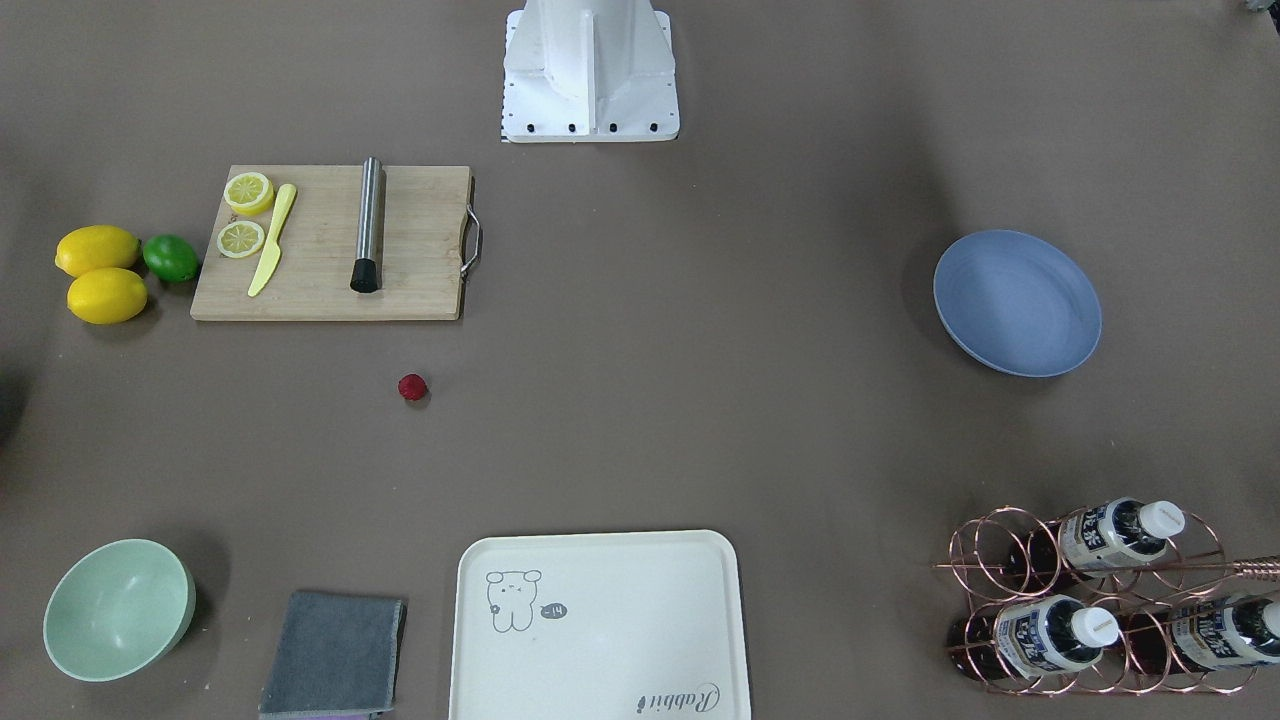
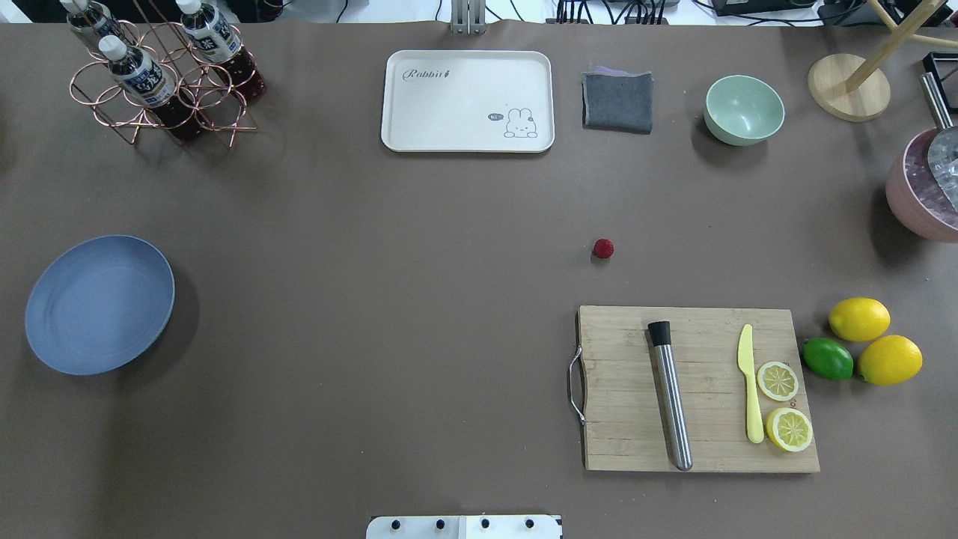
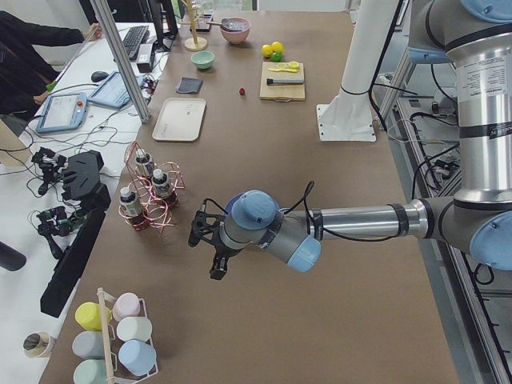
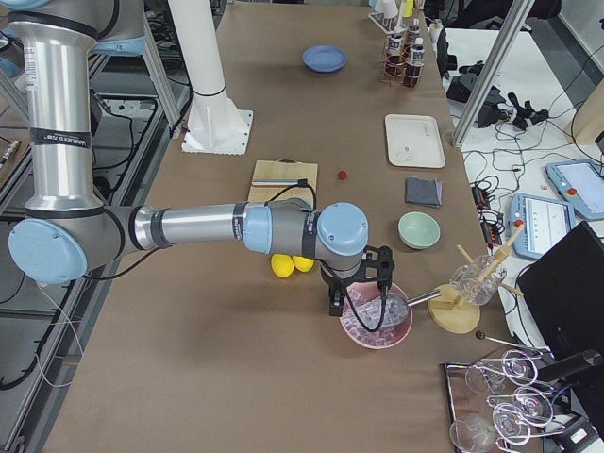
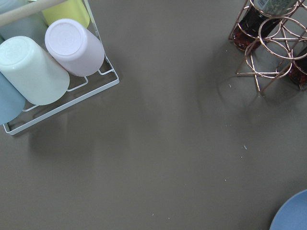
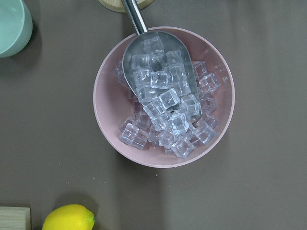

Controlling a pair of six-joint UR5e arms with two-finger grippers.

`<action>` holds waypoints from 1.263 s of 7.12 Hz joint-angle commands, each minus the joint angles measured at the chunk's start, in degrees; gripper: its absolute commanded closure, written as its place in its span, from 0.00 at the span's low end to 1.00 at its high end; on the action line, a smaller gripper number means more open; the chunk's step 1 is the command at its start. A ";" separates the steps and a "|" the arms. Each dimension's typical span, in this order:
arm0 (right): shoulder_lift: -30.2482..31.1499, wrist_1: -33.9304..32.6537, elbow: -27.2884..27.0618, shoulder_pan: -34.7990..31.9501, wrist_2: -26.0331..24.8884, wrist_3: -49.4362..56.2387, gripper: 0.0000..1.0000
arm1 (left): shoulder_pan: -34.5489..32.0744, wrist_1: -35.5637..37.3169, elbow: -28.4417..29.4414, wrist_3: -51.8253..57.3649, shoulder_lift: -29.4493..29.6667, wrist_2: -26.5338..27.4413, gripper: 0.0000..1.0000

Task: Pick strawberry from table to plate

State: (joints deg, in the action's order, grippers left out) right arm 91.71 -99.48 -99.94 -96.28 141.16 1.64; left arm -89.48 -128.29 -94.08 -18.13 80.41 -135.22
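The strawberry (image 1: 413, 387) (image 2: 603, 248) is a tiny dark-red berry lying alone on the brown table (image 2: 389, 247), just beyond the cutting board. The blue plate (image 1: 1017, 302) (image 2: 99, 303) rests far off at the table's left side, with nothing on it. My left gripper (image 3: 205, 252) hovers past the plate's end of the table, near the bottle rack. Over the pink ice bowl, beyond the lemons, hangs my right gripper (image 4: 360, 300). Both grippers show only in the side views, and both are wide open. Nothing is seen held.
A wooden cutting board (image 2: 696, 389) carries a steel muddler, a yellow knife and lemon halves; lemons and a lime (image 2: 827, 358) lie beside it. At the far edge stand a cream tray (image 2: 468, 101), grey cloth (image 2: 617, 101), mint bowl (image 2: 744, 109) and bottle rack (image 2: 161, 75). A pink ice bowl (image 6: 163, 96) holds a scoop.
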 commanded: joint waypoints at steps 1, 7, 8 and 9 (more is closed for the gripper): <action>0.14 0.69 -1.66 1.00 0.34 -0.58 0.00 | 6.55 -3.35 -0.05 -2.51 -0.17 -1.27 0.01; 0.40 25.88 -1.66 15.84 0.08 -32.97 0.00 | 34.72 -38.85 13.11 -35.58 -0.61 16.04 0.03; 0.40 29.75 -1.75 17.34 -0.01 -37.45 0.00 | 34.72 -41.40 15.49 -35.31 -0.69 16.04 0.05; 0.40 31.70 -1.92 18.93 -0.10 -40.54 0.00 | 34.72 -42.47 16.21 -35.40 -0.69 16.04 0.33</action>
State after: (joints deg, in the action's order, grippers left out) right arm 92.12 -71.06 -101.69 -79.44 141.17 -34.34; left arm -54.97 -168.63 -79.63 -53.48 79.72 -119.36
